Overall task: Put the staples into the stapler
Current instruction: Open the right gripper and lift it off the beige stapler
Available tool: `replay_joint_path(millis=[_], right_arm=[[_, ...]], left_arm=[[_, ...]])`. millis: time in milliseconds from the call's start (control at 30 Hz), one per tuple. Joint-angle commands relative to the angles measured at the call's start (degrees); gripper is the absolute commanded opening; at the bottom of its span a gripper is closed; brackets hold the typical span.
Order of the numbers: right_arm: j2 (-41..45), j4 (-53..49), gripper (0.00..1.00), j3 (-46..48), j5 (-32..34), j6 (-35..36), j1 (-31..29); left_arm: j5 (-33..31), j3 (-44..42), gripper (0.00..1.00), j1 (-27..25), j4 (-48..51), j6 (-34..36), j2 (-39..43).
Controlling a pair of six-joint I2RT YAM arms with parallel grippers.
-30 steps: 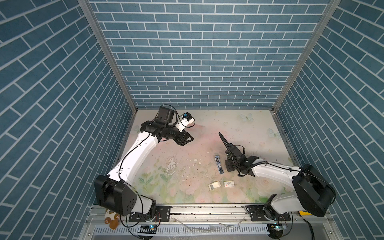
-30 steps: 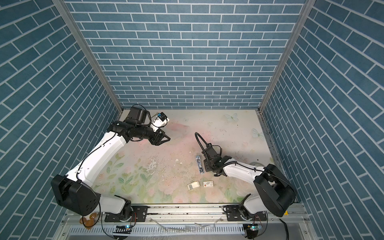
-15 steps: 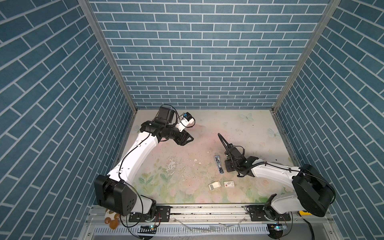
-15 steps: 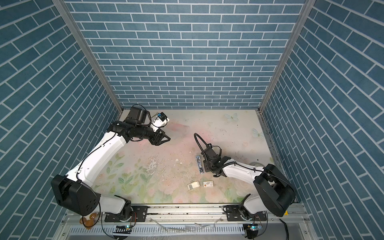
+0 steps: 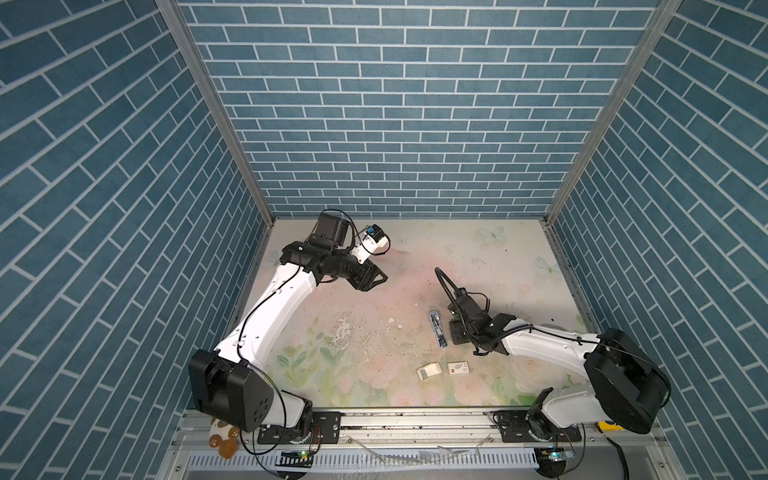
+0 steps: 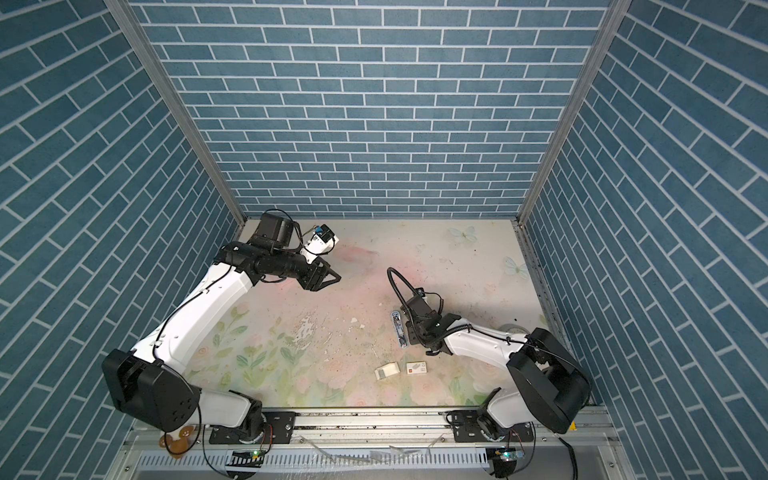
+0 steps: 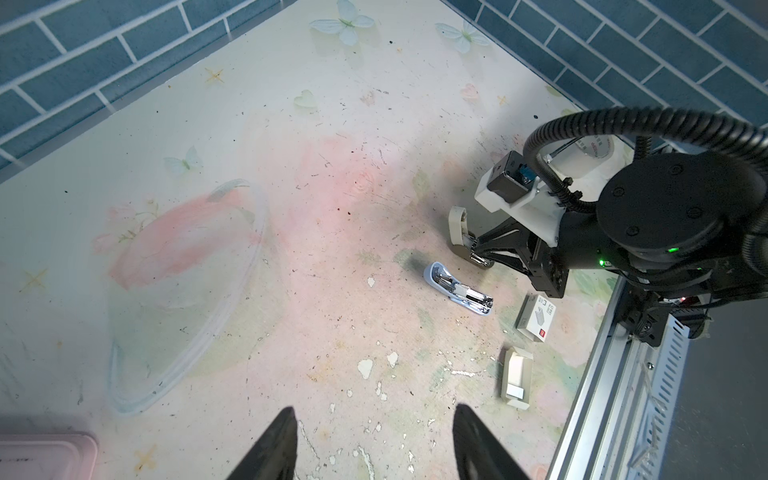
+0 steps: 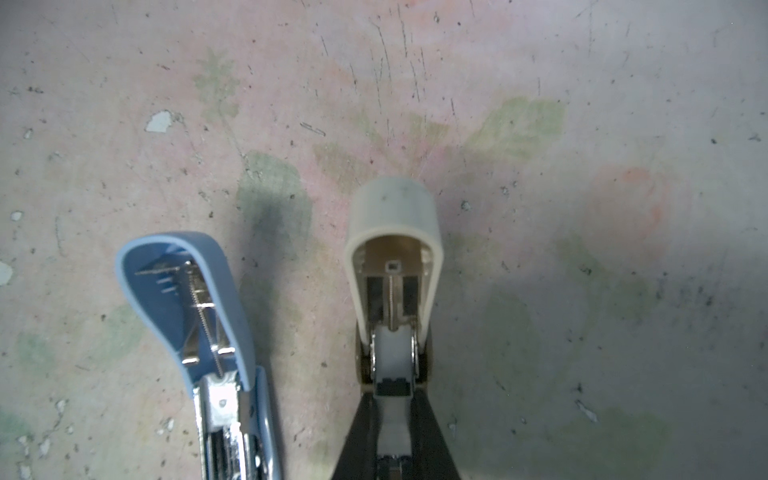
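Note:
My right gripper point(image 8: 392, 399) is shut on a beige stapler point(image 8: 392, 232) low over the table, its lid swung open. It also shows from the left wrist view as the beige stapler point(image 7: 459, 224). Close beside it a blue stapler point(image 5: 437, 330) lies open on the table, seen too as the blue stapler point(image 8: 195, 311). The staples point(image 5: 422, 374) are a grey strip in a white card tray point(image 5: 432, 368) near the front edge. Its red-marked sleeve point(image 5: 458, 367) is next to it. My left gripper point(image 5: 380, 278) hangs open and empty at the back left.
A tape roll point(image 6: 513, 328) lies behind the right arm. A clear plastic lid point(image 7: 187, 291) and the corner of a pink container point(image 7: 41, 453) are below the left gripper. A metal rail point(image 5: 415, 419) runs along the front edge.
The right arm has edged very slightly left toward the blue stapler. The left arm holds still.

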State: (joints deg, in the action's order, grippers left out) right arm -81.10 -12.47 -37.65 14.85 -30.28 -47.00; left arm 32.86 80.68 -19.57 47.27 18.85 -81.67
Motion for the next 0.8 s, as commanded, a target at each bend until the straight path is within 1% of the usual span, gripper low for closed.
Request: replay_joint_path(millis=[0,333,767], right_arm=[[-0.64,-4.05,0.14,1.73,-0.61,-3.11,-0.66],[-1.15,-5.45,0.18,1.22,1.03,-3.47,-1.49],[-1.83,-5.64,0.24,0.36,1.5,-3.29,-1.72]], left_arm=[[0.98,0.47,0.62,-0.03,0.2,-0.13,-0.64],[1.28,1.18,0.62,0.02,0.55,-0.22,-1.01],[1.24,1.31,0.62,-0.03,0.57,-0.22,-1.02]])
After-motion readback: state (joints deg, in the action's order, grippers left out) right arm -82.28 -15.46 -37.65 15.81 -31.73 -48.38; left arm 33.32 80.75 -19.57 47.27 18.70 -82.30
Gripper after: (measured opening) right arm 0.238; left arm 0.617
